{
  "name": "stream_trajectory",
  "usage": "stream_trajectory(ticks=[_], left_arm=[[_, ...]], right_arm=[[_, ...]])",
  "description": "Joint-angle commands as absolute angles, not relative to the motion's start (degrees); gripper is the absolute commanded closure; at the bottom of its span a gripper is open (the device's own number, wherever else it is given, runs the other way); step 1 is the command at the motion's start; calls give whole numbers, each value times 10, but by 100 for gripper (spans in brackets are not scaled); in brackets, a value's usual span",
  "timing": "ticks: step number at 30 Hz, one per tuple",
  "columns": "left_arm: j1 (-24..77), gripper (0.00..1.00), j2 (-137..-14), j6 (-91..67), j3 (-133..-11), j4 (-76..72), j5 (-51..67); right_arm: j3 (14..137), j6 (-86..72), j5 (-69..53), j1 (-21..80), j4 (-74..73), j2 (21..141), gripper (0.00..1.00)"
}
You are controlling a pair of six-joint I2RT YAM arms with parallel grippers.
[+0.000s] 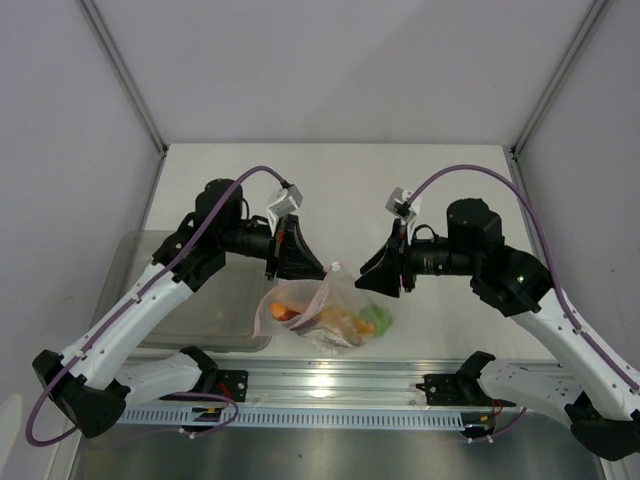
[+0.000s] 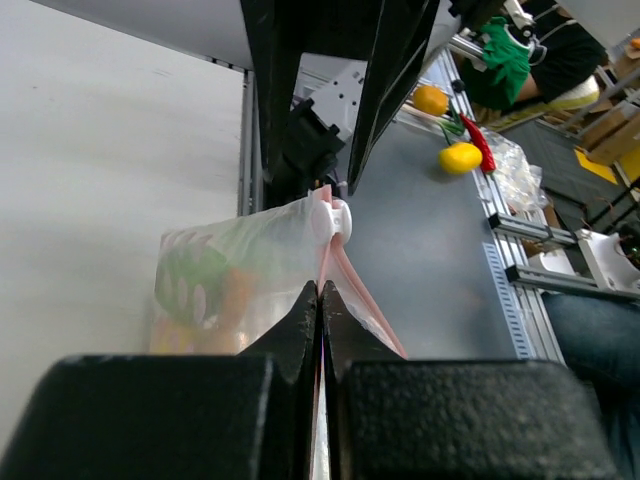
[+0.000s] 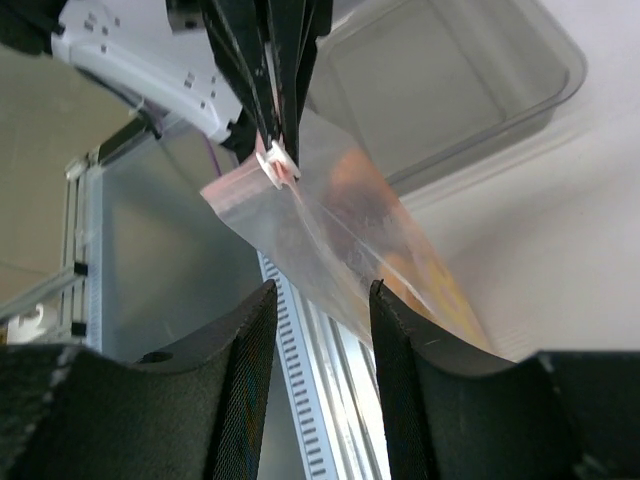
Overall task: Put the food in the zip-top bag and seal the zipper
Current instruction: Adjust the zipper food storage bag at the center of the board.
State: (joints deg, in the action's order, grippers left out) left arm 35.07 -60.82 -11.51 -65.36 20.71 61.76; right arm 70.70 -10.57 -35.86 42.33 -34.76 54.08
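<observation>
The left gripper [image 2: 320, 300] is clamped tight on the zipper [image 2: 352, 280] of the zip-top bag [image 1: 322, 305], beside its white slider [image 2: 331, 221]. The right gripper [image 3: 322, 300] stands half parted, with bag film showing in the gap; whether it touches cannot be told. The food [image 1: 335, 320] lies inside the bag. The bag is at the near edge of the tabletop [image 1: 330, 190], just right of a grey bin [image 1: 180, 300].
</observation>
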Motion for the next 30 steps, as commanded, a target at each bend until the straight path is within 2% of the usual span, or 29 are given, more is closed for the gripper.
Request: stream_trajectory(ticks=[1, 10, 23, 30], left_arm=[[345, 99, -613, -110, -655, 171, 682], [345, 99, -607, -151, -625, 109, 725], [345, 99, -605, -146, -622, 123, 737], [345, 99, -609, -148, -620, 120, 743]], right_arm=[[693, -56, -415, 439, -320, 544, 55], [659, -40, -439, 456, -276, 549, 55], [701, -4, -365, 457, -317, 554, 55], [700, -3, -394, 459, -316, 564, 55]])
